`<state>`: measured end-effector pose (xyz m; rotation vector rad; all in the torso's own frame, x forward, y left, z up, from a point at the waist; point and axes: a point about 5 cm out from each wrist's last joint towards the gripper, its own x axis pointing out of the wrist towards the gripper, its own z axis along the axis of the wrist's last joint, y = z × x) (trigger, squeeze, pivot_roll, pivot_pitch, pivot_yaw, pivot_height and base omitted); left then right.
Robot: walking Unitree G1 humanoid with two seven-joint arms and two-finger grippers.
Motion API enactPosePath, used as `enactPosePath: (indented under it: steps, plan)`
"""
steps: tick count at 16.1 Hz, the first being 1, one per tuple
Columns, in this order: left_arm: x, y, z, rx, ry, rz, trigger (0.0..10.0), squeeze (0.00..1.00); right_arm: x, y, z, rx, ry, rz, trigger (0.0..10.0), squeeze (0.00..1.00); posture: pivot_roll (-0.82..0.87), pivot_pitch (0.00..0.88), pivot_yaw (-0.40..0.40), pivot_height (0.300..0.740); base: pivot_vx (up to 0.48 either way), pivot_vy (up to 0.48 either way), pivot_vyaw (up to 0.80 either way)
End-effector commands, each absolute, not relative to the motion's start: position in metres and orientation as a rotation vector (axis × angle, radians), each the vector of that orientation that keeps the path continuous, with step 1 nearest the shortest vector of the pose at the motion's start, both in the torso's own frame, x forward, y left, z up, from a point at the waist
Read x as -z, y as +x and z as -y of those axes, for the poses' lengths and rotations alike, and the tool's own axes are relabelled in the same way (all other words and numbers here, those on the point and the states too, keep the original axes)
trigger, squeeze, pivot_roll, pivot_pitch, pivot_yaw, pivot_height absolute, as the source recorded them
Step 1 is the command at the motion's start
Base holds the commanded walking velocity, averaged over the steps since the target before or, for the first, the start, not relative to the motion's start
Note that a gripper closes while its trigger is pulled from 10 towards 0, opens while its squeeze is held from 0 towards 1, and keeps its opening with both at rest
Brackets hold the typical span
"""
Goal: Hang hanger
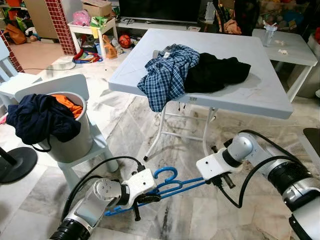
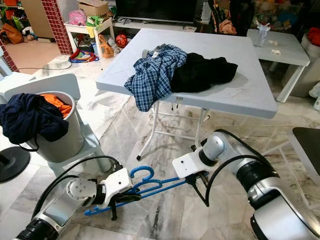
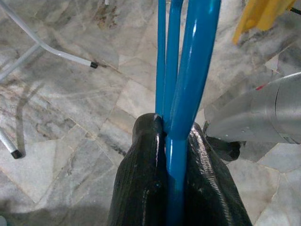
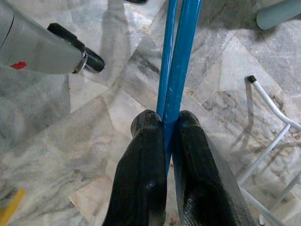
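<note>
Both grippers clamped the blue hanger (image 1: 167,187) low over the marble floor: left gripper (image 3: 171,155) near the hook end, right gripper (image 4: 169,136) pinching the far tip, apparently to steady it.

Low over the marble floor (image 1: 200,215), 2 silver arms hold a blue hanger (image 1: 167,187) between them. The left claw (image 1: 145,199) is clamped on the hanger near its hook, which curls upward just beside its white housing. The right claw (image 1: 220,181) grips the far end of the same blue bars. Behind them stands a white folding table (image 1: 260,95) carrying a blue plaid shirt (image 1: 167,75) that drapes over the near edge, touching a black garment (image 1: 217,74). At left, a grey bucket (image 1: 75,142) on a white chair (image 1: 97,150) holds a navy garment (image 1: 40,120) and orange cloth (image 1: 70,104).
</note>
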<state>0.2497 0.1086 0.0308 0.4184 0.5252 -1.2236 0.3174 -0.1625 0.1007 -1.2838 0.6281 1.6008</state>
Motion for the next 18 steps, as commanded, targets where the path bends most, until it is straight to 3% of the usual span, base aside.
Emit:
enactPosePath:
  steps: [1,2,3,7,13,18]
  plan:
    - [-0.041,0.261,-0.104,1.191,0.437,-0.464,10.0,0.0,-0.099,0.313,0.15,-1.65,-1.271,-0.574,0.0,0.0,-0.09,0.0,-0.019,0.74,0.0,0.0,0.0]
    - [-0.042,0.262,-0.105,1.176,0.432,-0.457,10.0,0.0,-0.1,0.314,0.152,-1.635,-1.267,-0.577,0.0,0.0,-0.09,0.0,-0.02,0.74,0.0,0.0,0.0]
    - [-0.043,0.265,-0.106,1.142,0.434,-0.44,10.0,0.97,-0.1,0.316,0.154,-1.619,-1.269,-0.578,0.0,0.0,-0.09,0.0,-0.021,0.74,0.0,0.0,0.0]
    - [-0.069,0.28,-0.105,1.013,0.425,-0.261,10.0,1.0,-0.099,0.328,0.162,-1.441,-1.27,-0.542,0.0,0.0,-0.08,0.0,-0.027,0.74,0.0,0.0,0.0]
    - [-0.115,0.275,-0.113,0.905,0.439,-0.025,10.0,1.0,-0.079,0.327,0.177,-1.257,-1.191,-0.566,0.0,0.0,-0.06,0.0,-0.033,0.74,0.0,0.0,0.0]
    - [-0.09,0.253,-0.126,0.867,0.438,-0.124,10.0,1.0,-0.069,0.324,0.179,-1.214,-1.168,-0.546,0.0,0.0,-0.06,0.0,-0.035,0.74,0.0,0.0,0.0]
